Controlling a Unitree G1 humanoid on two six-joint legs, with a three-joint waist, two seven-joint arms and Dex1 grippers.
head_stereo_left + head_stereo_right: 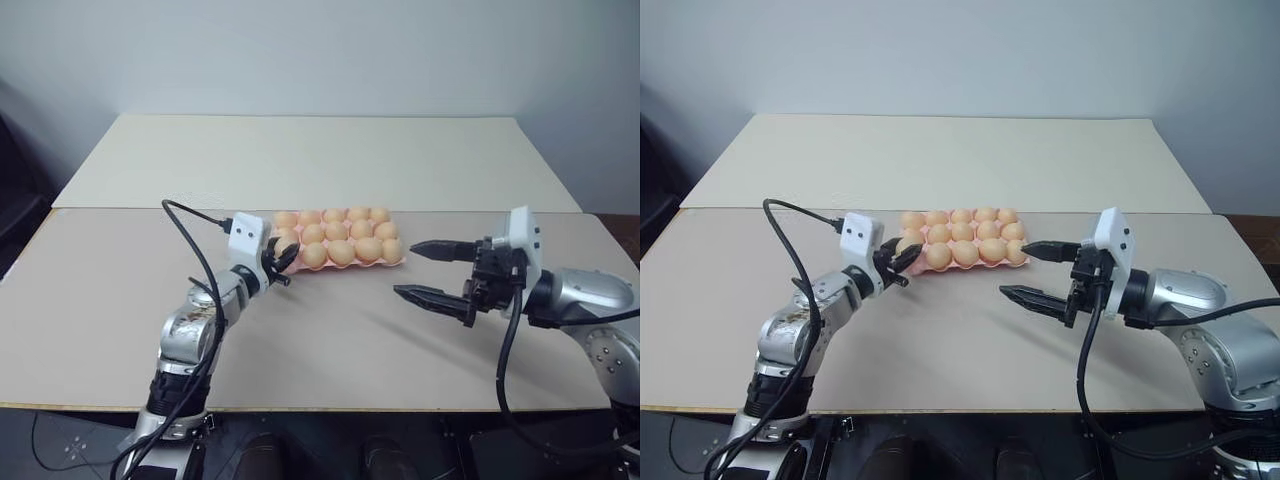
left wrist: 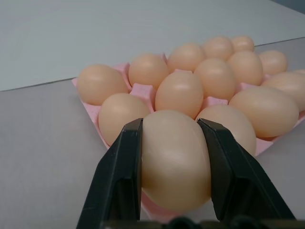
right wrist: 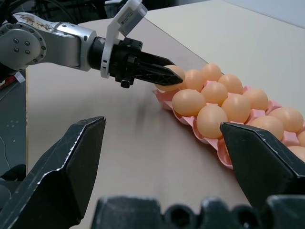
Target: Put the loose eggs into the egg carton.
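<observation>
Pale wall behind, a tan bench (image 1: 330, 330) carries the pink egg carton (image 1: 396, 262) near its middle, cups full of eggs. At the carton's left corner the left gripper (image 2: 174, 167) clamps an egg (image 2: 175, 160). Right gripper (image 1: 432, 272) hangs spread wide just beside the carton's right end, empty.

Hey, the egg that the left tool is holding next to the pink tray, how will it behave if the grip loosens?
The egg looks smooth and glossy, pinched on its curved sides by the left tool, so it would probably slip easily. Being oval, it would likely roll on the flat table unless it lands in the pink tray. It may be fragile, so squeezing harder seems risky.
</observation>
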